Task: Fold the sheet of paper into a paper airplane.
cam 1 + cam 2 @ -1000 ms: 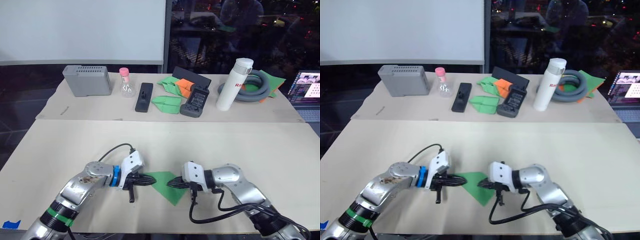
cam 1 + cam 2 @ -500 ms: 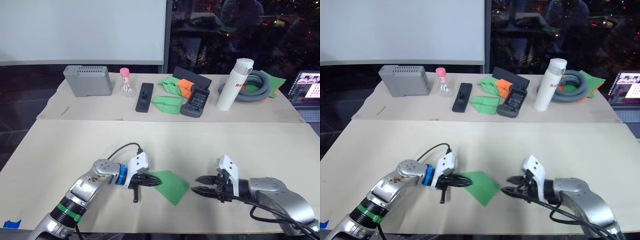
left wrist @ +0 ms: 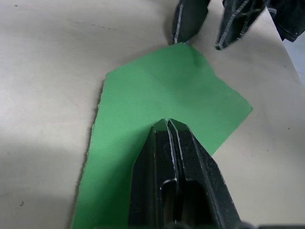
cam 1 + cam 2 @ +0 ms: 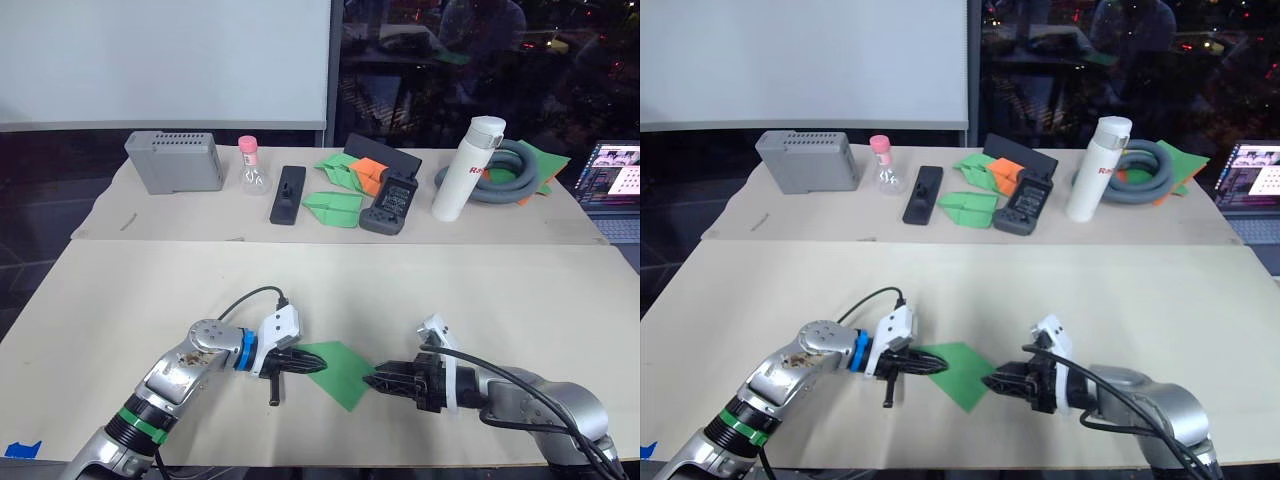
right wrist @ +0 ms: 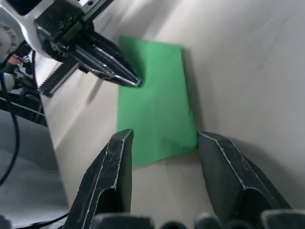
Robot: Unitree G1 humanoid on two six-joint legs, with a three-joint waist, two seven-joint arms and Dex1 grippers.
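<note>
Clearly the folding had only begun: the sheet of paper [image 4: 337, 370] lay flat on the near bench [image 4: 480, 290] as a creased, roughly four-sided wedge, with no pointed nose and no upright ridge yet, so I judged most of the folds were still to come. It sat between the two sets of jaws. The left gripper [image 3: 167, 125] had its jaws closed together, tips pressed down on the sheet near one edge, pinning it and not pinching it, as far as the left wrist view showed. The right gripper [image 5: 164, 143] held its jaws apart, empty, one on each side of the sheet's nearest corner, with the tips just short of the paper or barely touching it; I could not tell which. The likely next need was a clean hold on that corner to lift and fold it over.

By count: one sheet in work and two grippers. On the far bench, well beyond both jaws, lay two small green paper darts [image 4: 333, 207] and one orange paper dart [image 4: 368, 170], one grey box [image 4: 174, 160], one pink-capped flask [image 4: 255, 168], one white bottle [image 4: 462, 168], one grey coiled hose [image 4: 514, 175] and one laptop [image 4: 612, 180].
</note>
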